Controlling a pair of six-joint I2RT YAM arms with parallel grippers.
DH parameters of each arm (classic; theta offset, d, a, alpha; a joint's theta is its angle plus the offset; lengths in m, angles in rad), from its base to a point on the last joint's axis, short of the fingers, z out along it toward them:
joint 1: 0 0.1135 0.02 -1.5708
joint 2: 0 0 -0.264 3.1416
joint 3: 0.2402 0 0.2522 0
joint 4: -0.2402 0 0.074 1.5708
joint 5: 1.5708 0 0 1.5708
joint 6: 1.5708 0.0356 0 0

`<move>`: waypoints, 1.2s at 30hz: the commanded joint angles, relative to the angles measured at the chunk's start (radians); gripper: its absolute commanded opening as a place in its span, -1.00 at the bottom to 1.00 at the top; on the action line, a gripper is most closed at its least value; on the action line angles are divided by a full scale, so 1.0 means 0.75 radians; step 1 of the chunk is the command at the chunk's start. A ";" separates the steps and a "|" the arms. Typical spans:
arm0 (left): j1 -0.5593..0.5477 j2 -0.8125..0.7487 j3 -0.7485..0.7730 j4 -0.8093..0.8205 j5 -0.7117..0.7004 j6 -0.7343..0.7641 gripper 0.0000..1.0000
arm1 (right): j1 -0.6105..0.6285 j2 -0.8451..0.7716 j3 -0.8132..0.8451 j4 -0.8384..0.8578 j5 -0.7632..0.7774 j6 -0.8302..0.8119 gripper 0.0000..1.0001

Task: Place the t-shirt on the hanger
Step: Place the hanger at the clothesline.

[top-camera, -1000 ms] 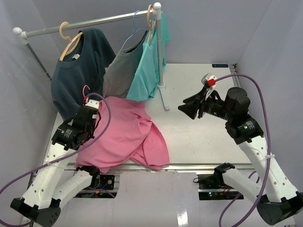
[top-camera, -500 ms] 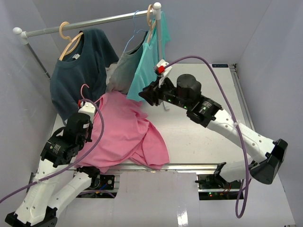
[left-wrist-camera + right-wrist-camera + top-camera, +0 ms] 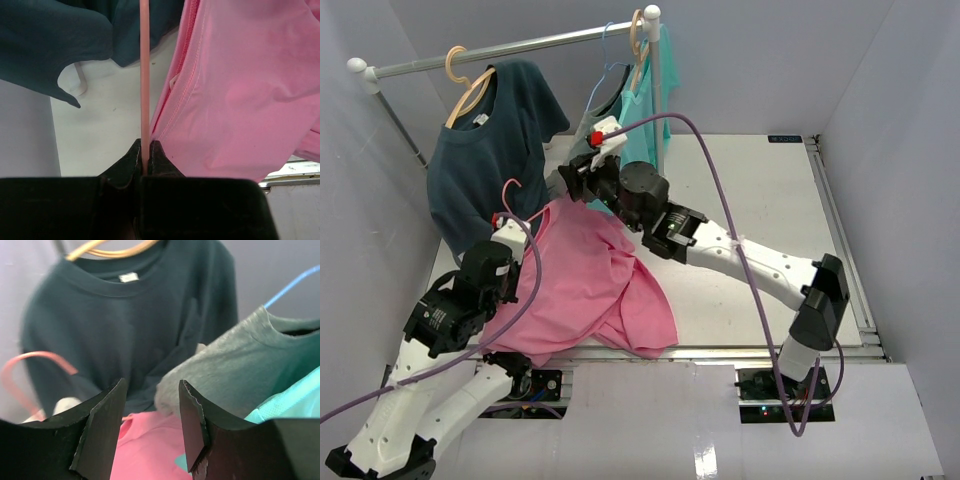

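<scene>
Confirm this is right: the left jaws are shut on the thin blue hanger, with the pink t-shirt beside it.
Wrong in the colour only. The left jaws are shut on the thin pink hanger, with the pink t-shirt beside it. The left wrist view shows the pink wire pinched between them.

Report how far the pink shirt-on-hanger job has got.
Done: the left gripper is shut on the pink hanger, hook up. In hand: the right gripper hovers open over the pink t-shirt near its collar, holding nothing. Left: the shirt hangs raised from one shoulder of the hanger; getting the other shoulder in remains.
</scene>
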 commanded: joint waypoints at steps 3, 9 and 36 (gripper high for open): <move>-0.041 -0.038 0.038 0.045 -0.027 -0.001 -1.00 | 0.022 0.208 0.258 0.047 0.506 0.058 0.07; -0.068 -0.071 0.011 0.044 -0.055 -0.008 -1.00 | 0.023 0.293 0.290 0.089 0.565 0.103 0.08; -0.081 -0.012 0.064 -0.106 -0.228 -0.119 -1.00 | -0.189 0.000 -0.121 -0.005 0.693 -0.191 -0.42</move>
